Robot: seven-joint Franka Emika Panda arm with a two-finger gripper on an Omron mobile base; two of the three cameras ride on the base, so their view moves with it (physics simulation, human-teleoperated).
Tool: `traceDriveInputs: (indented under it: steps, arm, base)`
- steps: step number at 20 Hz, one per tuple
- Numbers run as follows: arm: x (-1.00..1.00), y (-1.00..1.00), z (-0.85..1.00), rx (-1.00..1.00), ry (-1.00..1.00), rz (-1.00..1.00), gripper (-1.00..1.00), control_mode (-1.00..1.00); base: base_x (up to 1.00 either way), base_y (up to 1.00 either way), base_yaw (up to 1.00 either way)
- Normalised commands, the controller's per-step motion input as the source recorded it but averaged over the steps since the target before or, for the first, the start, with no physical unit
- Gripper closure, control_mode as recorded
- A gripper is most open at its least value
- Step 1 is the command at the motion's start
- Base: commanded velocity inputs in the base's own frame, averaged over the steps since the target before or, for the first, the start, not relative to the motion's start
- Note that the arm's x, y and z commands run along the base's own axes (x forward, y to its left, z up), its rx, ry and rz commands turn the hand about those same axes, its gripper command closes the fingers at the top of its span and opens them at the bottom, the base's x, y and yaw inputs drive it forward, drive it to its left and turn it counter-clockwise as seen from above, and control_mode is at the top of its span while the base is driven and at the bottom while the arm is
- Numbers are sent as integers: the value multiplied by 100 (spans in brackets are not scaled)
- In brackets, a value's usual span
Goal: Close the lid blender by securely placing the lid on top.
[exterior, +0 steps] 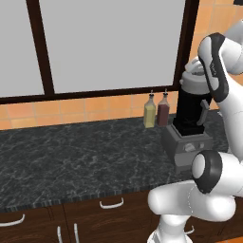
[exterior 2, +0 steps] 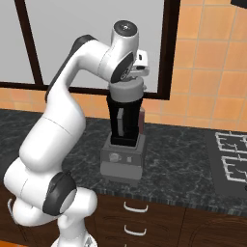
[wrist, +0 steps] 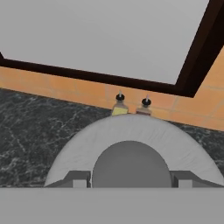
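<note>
We see the gripper (wrist: 130,180) clamped on the knob of the lid (wrist: 131,138), which sits on top of the blender (exterior 2: 124,140) on the counter (exterior: 71,156), right of two bottles (exterior: 156,110).

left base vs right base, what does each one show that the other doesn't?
Left base alone: two small bottles, yellow and dark red, standing left of the blender, and cabinet handles under the counter's long left stretch.
Right base alone: stove grates at the right.
Both: the black jar on its grey base, the lid on the jar's rim under the hand, the dark marble counter and the window.
</note>
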Motion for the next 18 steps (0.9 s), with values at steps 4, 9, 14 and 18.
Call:
traceDriveInputs:
  steps: [4,9,14,18]
  arm:
    - [0,25,22,0,0,0,100,-100]
    - [0,9,29,1,0,0,100,-100]
    - [0,5,39,3,0,0,100,-100]
    - [0,0,26,6,0,0,100,-100]
  base:
    - [0,0,0]
    - [0,0,0]
    - [0,0,0]
    - [0,0,0]
